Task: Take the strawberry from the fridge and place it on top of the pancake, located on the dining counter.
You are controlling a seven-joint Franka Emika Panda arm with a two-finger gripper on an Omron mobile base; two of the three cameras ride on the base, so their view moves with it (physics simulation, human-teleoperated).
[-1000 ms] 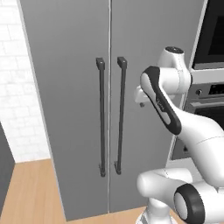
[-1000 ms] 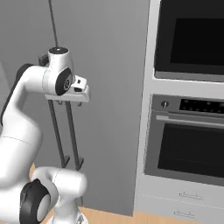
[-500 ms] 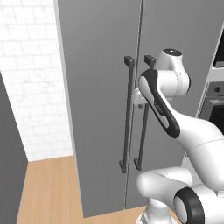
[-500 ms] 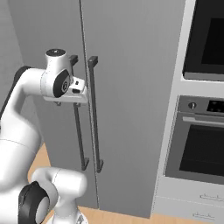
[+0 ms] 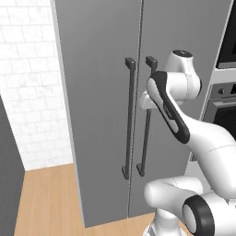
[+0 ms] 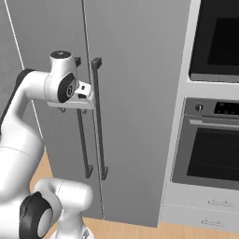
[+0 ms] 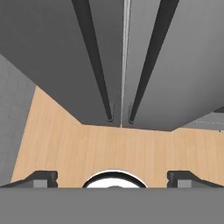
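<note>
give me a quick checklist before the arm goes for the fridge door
1. Fridge doors shut, as expected before opening: ok.
2. Gripper open and empty: ok.
3. Both bar handles in sight, left handle and right handle: ok.
4. Gripper lined up on one handle: not ok, the hand view looks down the seam between them.
5. Wall oven beside the fridge out of the arm's way: ok.
6. Strawberry inside: cannot tell, doors closed.
</note>
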